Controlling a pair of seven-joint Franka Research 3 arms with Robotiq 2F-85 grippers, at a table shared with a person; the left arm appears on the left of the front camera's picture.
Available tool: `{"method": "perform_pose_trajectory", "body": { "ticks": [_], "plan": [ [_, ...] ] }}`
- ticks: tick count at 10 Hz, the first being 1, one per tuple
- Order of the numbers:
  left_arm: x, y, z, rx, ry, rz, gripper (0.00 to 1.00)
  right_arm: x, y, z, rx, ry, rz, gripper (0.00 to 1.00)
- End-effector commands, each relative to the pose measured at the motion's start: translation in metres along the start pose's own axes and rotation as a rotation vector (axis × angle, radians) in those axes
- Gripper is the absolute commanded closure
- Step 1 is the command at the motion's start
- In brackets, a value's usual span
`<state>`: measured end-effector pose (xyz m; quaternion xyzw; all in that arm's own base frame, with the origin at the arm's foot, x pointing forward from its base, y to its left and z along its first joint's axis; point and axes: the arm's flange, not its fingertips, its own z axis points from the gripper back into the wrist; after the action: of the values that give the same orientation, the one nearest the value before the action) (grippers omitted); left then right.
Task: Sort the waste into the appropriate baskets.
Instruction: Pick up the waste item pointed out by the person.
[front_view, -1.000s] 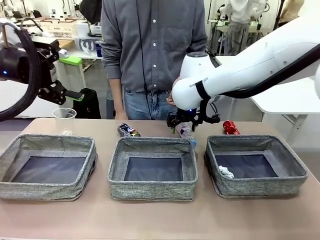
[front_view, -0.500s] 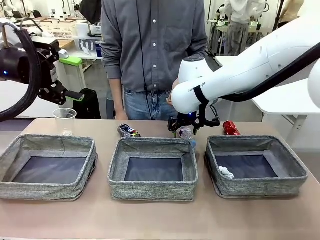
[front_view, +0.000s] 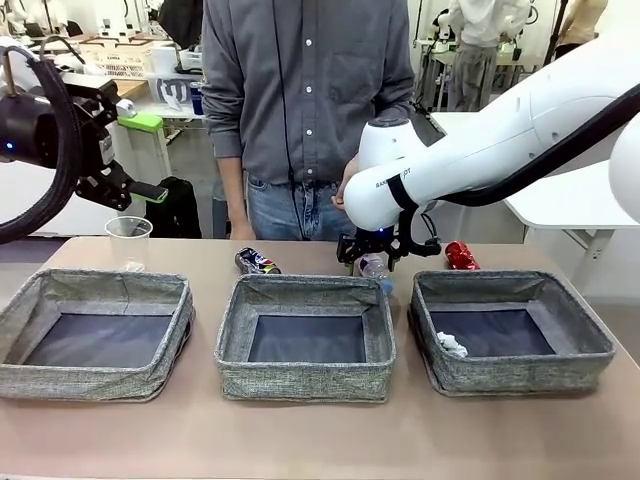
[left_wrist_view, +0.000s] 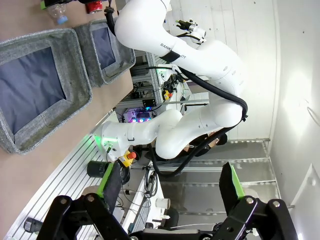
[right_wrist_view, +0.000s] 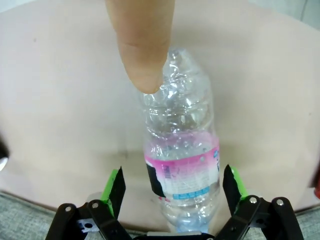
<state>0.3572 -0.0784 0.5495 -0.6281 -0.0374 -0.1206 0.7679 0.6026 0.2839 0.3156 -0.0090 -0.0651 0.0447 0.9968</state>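
Right wrist view: the right hand (right_wrist_view: 174, 175) is sitting low over the counter (right_wrist_view: 60, 100) with its fingers spread, straddling the clear plastic bottle with pink label (right_wrist_view: 182, 150) (a gap is showing at each pad). The bottle is lying on its side, and a person's fingertip (right_wrist_view: 145, 60) is hanging in the air, overlapping its far end in view. Front view: the bottle is lying just behind the middle basket (front_view: 305, 380), and the white paper wad (front_view: 452, 345) is resting in the right basket (front_view: 520, 375). Left wrist view: the left hand (left_wrist_view: 171, 175) is holding its fingers spread, gripping nothing.
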Motion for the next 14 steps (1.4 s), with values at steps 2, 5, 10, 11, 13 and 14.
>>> {"method": "perform_pose_trajectory", "body": {
  "ticks": [2, 5, 10, 11, 13, 14],
  "plan": [
    [-0.002, -0.003, 0.001, 0.008, 0.014, 0.005, 0.00, 0.004, 0.004, -0.003, -0.039, -0.039, -0.021, 0.00],
    [-0.002, -0.003, 0.001, 0.008, 0.014, 0.005, 0.00, 0.003, 0.004, -0.008, -0.059, -0.027, -0.017, 0.60],
    [-0.002, -0.003, 0.001, 0.008, 0.014, 0.005, 0.00, 0.002, 0.000, -0.010, -0.078, -0.050, -0.037, 1.00],
    [-0.002, -0.003, 0.001, 0.008, 0.014, 0.005, 0.00, 0.002, -0.002, -0.009, -0.076, -0.049, -0.039, 1.00],
    [-0.002, -0.003, 0.001, 0.008, 0.014, 0.005, 0.00, 0.001, -0.010, -0.008, -0.079, -0.047, -0.052, 1.00],
    [-0.002, -0.003, 0.001, 0.008, 0.014, 0.005, 0.00, 0.000, -0.014, -0.007, -0.076, -0.048, -0.063, 1.00]
  ]
}}
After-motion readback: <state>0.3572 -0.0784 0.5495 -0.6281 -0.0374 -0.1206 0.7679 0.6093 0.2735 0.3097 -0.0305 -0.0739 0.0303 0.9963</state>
